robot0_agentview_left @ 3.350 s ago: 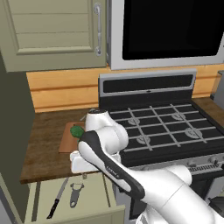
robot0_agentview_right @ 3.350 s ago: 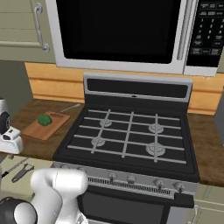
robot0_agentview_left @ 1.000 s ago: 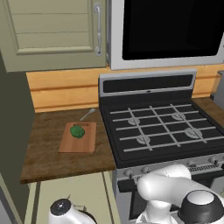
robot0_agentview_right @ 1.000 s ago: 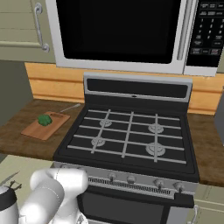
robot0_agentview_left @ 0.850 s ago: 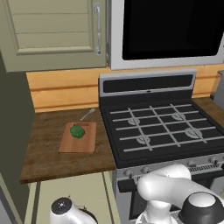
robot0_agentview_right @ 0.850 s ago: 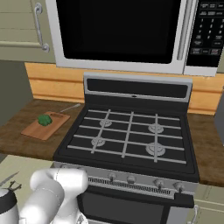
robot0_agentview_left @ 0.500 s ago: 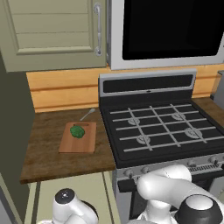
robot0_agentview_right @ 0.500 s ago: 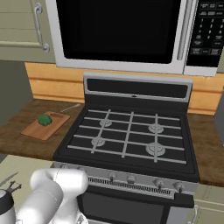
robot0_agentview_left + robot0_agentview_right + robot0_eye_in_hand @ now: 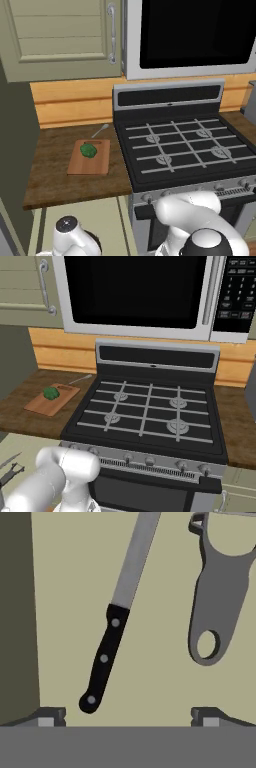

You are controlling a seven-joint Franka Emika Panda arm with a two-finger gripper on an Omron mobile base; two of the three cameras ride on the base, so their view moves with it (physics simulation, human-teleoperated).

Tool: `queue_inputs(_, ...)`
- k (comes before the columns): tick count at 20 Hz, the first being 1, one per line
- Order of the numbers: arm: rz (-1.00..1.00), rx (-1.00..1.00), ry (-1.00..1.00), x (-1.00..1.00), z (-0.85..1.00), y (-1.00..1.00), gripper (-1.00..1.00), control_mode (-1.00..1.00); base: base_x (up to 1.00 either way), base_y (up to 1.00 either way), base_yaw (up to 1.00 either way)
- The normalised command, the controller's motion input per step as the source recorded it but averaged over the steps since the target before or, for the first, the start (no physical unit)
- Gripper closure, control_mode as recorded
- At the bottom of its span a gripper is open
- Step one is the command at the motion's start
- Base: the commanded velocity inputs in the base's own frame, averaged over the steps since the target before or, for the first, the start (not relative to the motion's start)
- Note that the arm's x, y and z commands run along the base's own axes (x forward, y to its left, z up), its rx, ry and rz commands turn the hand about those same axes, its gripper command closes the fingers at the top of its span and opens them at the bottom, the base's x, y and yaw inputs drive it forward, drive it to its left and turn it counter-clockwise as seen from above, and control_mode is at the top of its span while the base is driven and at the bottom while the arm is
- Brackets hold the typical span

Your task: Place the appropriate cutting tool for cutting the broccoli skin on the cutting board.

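The stove (image 9: 185,145) & cutting board (image 9: 90,157) on the counter (image 9: 50,175) are seen fwd/down from behind-left and behind-right by both base cams. The knife (image 9: 112,627) and peeler (image 9: 220,597) are viewed close-up, straight down, by the hand cam.

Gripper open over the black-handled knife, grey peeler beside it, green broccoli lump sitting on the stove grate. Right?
Not quite. The green broccoli lump sits on the light-brown wooden cutting board, left of the stove, per the left base view. The rest holds: open gripper over the black-handled knife, grey peeler beside it.

The wooden counter (image 9: 55,180) carries the cutting board (image 9: 90,159); a spoon (image 9: 100,130) lies beside it.
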Motion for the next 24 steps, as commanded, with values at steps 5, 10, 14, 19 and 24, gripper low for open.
queue_inputs(5, 0.02, -0.02, 0.01, 0.04, -0.21, 0.09, -1.0, -1.0, 0.0, 0.0, 0.0)
queue_inputs(10, 0.01, -0.06, 0.0, 0.01, -0.26, 0.0, -1.0, -1.0, 0.0, 0.0, 0.0)
queue_inputs(14, 0.0, -0.05, 0.0, 0.12, -0.23, 0.0, -1.0, -1.0, 0.0, 0.0, 0.0)
queue_inputs(19, 0.01, -0.01, 0.0, 0.22, -0.06, 0.0, -1.0, -1.0, 0.0, 0.0, 0.0)
queue_inputs(24, 0.0, 0.0, 0.01, 0.12, -0.02, 0.07, -1.0, -1.0, 0.0, 0.0, 0.0)
